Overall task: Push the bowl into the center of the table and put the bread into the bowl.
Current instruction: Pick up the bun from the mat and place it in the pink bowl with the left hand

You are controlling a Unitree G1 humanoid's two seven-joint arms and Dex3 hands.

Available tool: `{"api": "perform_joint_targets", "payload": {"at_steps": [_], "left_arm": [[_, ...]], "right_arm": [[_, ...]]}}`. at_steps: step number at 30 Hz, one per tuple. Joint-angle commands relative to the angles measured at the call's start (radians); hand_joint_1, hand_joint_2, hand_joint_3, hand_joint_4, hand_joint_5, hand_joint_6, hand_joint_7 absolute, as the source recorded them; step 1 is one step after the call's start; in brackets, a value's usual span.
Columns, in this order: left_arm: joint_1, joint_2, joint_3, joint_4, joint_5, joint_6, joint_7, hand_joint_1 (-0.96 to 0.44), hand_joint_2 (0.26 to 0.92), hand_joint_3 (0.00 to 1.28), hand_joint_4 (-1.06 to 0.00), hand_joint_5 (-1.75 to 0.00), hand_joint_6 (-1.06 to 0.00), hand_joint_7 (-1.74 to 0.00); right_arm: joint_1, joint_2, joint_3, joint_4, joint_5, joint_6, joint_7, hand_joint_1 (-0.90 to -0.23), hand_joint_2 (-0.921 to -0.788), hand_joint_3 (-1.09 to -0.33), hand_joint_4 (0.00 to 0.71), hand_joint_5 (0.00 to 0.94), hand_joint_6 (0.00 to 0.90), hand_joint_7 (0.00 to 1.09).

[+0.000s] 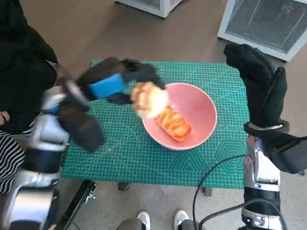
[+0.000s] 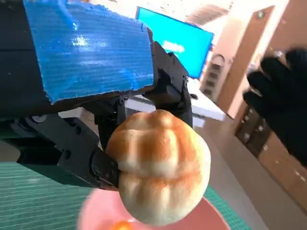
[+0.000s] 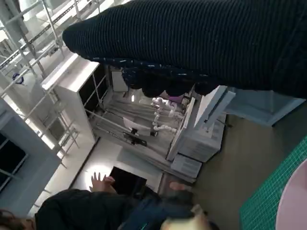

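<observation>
1. Bread comes to two pieces. A round, pale bun [image 1: 149, 99] is gripped in the left hand [image 1: 115, 82], held in the air over the left rim of the bowl; a longer, orange-glazed pastry [image 1: 173, 123] already lies inside the bowl, near its middle.
2. One bowl [image 1: 199, 108], pink and shallow, sits on the mat roughly mid-table, a little towards the right side.
3. From behind the left hand, the bun [image 2: 160, 167] fills the middle of the picture, pinched between black fingers [image 2: 103, 170] below the blue tape, with a blur of pink bowl beneath it.
4. The right hand [image 1: 261, 86] stands raised above the table's right edge, well apart from the bowl, holding nothing; its gloved fingers point up and lie loosely together, not clenched.
5. One table, covered by a green cutting mat [image 1: 115, 158] ruled with pale grid lines and diagrams.
6. The floor [image 1: 72, 28] round it is plain brown. Two white cabinets with grilles stand beyond the far side, one [image 1: 268, 24] at the right and one [image 1: 153, 5] near the middle.
7. A person in black [image 1: 21, 72] sits close at the left, and two white shoe tips [image 1: 160, 219] show at the near edge.
8. The right wrist view takes in white shelving and machines [image 3: 192, 134] and a person in a dark top [image 3: 96, 211].
</observation>
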Motion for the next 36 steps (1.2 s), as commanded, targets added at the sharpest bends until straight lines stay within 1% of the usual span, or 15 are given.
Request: {"api": "perform_joint_targets", "payload": {"at_steps": [1, 5, 11, 15, 16, 17, 18, 19, 20, 21, 23, 26, 28, 31, 36], "left_arm": [[-0.084, -0.045, -0.046, 0.136, 0.046, -0.010, 0.013, 0.00, 0.920, 0.05, -0.71, -1.14, -0.64, -1.15], [-0.125, -0.088, -0.073, 0.209, 0.071, 0.012, 0.015, 0.00, 0.920, 0.06, -0.69, -1.17, -0.64, -1.14], [-0.160, -0.133, -0.108, 0.286, 0.118, 0.026, 0.047, 0.00, 0.920, 0.07, -0.68, -1.20, -0.63, -1.15], [-0.172, -0.161, -0.132, 0.308, 0.148, 0.087, 0.047, 0.00, 0.920, 0.11, -0.64, -1.22, -0.57, -1.22], [-0.176, -0.170, -0.141, 0.309, 0.157, 0.123, 0.033, 0.00, 0.921, 0.14, -0.60, -1.26, -0.54, -1.26], [-0.178, -0.176, -0.149, 0.309, 0.163, 0.150, 0.023, -0.01, 0.899, 0.19, -0.50, -1.18, -0.47, -1.20], [-0.179, -0.180, -0.153, 0.307, 0.166, 0.169, 0.017, -0.02, 0.875, 0.19, -0.46, -0.93, -0.44, -0.97], [-0.178, -0.185, -0.158, 0.300, 0.168, 0.195, 0.004, -0.03, 0.872, 0.18, -0.46, -0.81, -0.44, -0.87], [-0.175, -0.190, -0.162, 0.290, 0.169, 0.225, -0.014, -0.04, 0.870, 0.15, -0.46, -0.60, -0.43, -0.70], [-0.173, -0.193, -0.165, 0.280, 0.168, 0.248, -0.029, -0.05, 0.862, 0.12, -0.40, -0.41, -0.39, -0.56], [-0.166, -0.195, -0.170, 0.261, 0.166, 0.278, -0.048, -0.05, 0.856, 0.08, -0.36, -0.18, -0.36, -0.37], [-0.151, -0.189, -0.170, 0.235, 0.159, 0.287, -0.058, -0.07, 0.851, 0.06, -0.31, -0.07, -0.33, -0.29], [-0.139, -0.184, -0.161, 0.223, 0.144, 0.281, -0.062, -0.10, 0.848, 0.05, -0.26, -0.03, -0.31, -0.24], [-0.124, -0.184, -0.136, 0.220, 0.103, 0.263, -0.070, -0.14, 0.845, 0.04, -0.21, -0.01, -0.29, -0.21], [-0.110, -0.190, -0.048, 0.241, -0.035, 0.220, -0.110, -0.20, 0.844, 0.03, -0.18, 0.00, -0.28, -0.18]], "right_arm": [[0.036, -0.005, 0.000, -0.007, -0.004, 0.011, 0.001, -0.752, -0.921, -0.695, 0.189, 0.000, 0.022, 0.59], [0.047, -0.011, -0.004, -0.025, -0.004, 0.017, 0.000, -0.759, -0.921, -0.694, 0.189, 0.000, 0.022, 0.59], [0.060, -0.017, -0.007, -0.052, -0.012, 0.027, -0.006, -0.759, -0.921, -0.706, 0.182, 0.000, 0.008, 0.59], [0.064, -0.019, -0.009, -0.065, -0.017, 0.033, -0.008, -0.760, -0.921, -0.716, 0.173, 0.000, 0.001, 0.59], [0.065, -0.019, -0.010, -0.068, -0.020, 0.034, -0.010, -0.758, -0.921, -0.718, 0.173, 0.000, 0.001, 0.58], [0.066, -0.019, -0.010, -0.071, -0.021, 0.035, -0.011, -0.756, -0.921, -0.723, 0.172, 0.000, 0.000, 0.58], [0.066, -0.018, -0.010, -0.072, -0.023, 0.036, -0.012, -0.755, -0.921, -0.726, 0.171, 0.000, 0.000, 0.58], [0.066, -0.018, -0.010, -0.074, -0.025, 0.037, -0.013, -0.754, -0.921, -0.728, 0.170, 0.000, 0.000, 0.58], [0.066, -0.019, -0.010, -0.074, -0.026, 0.037, -0.014, -0.754, -0.921, -0.730, 0.170, 0.000, -0.001, 0.57], [0.066, -0.019, -0.010, -0.075, -0.028, 0.037, -0.014, -0.753, -0.921, -0.731, 0.169, 0.000, -0.001, 0.57], [0.065, -0.019, -0.010, -0.075, -0.030, 0.037, -0.016, -0.753, -0.921, -0.734, 0.169, 0.000, -0.001, 0.57], [0.064, -0.020, -0.009, -0.077, -0.033, 0.038, -0.020, -0.753, -0.921, -0.736, 0.168, 0.000, -0.001, 0.56], [0.063, -0.021, -0.009, -0.078, -0.035, 0.039, -0.021, -0.754, -0.921, -0.737, 0.168, 0.000, -0.001, 0.56], [0.061, -0.023, -0.009, -0.077, -0.036, 0.039, -0.024, -0.752, -0.921, -0.738, 0.168, 0.000, -0.001, 0.56], [0.054, -0.025, -0.006, -0.080, -0.041, 0.042, -0.031, -0.741, -0.921, -0.739, 0.167, 0.000, -0.001, 0.56]]}}
